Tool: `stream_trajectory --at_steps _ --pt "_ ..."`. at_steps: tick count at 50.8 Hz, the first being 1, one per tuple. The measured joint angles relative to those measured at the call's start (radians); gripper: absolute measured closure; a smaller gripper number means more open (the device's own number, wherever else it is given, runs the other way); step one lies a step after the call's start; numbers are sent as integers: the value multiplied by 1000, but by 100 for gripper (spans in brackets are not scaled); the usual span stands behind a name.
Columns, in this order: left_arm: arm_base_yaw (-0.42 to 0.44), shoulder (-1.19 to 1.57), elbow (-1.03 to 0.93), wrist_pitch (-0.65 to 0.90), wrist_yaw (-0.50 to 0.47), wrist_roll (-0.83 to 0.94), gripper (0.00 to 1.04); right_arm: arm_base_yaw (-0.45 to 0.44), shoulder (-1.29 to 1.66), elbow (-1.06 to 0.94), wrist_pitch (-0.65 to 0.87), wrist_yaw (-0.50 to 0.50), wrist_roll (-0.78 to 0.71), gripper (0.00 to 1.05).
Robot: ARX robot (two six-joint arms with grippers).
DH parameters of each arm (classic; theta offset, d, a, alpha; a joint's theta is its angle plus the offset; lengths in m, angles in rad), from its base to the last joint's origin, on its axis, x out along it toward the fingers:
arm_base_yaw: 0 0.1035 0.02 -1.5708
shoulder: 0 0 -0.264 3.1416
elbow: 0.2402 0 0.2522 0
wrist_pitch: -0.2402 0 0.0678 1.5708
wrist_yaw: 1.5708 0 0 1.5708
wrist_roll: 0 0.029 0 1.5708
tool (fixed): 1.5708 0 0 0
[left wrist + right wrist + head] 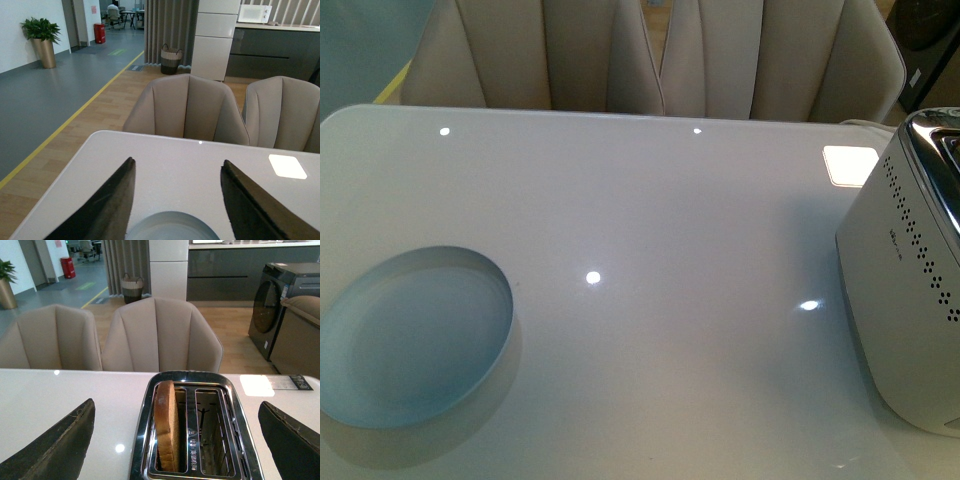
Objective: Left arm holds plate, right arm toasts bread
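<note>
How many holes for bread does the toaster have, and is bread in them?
2. Seen from the right wrist, the toaster has two slots side by side. One slot holds the bread standing on edge; the other slot is empty.

Front view down onto table point(650, 300), wrist views low, facing chairs point(187, 112)

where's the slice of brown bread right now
The square light-brown wholemeal bread slice stands upright in one slot of the white chrome-topped toaster, seen in the right wrist view; the neighbouring slot is empty. The toaster sits at the table's right side.
</note>
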Motion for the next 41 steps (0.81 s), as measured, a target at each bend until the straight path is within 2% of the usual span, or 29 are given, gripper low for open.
stream_trajectory --at_steps 9,41 --pt "0 0 0 0 0 0 7 0 0 0 0 0 0 9" --pt "0 0 0 0 0 2 7 0 0 0 0 0 0 9"
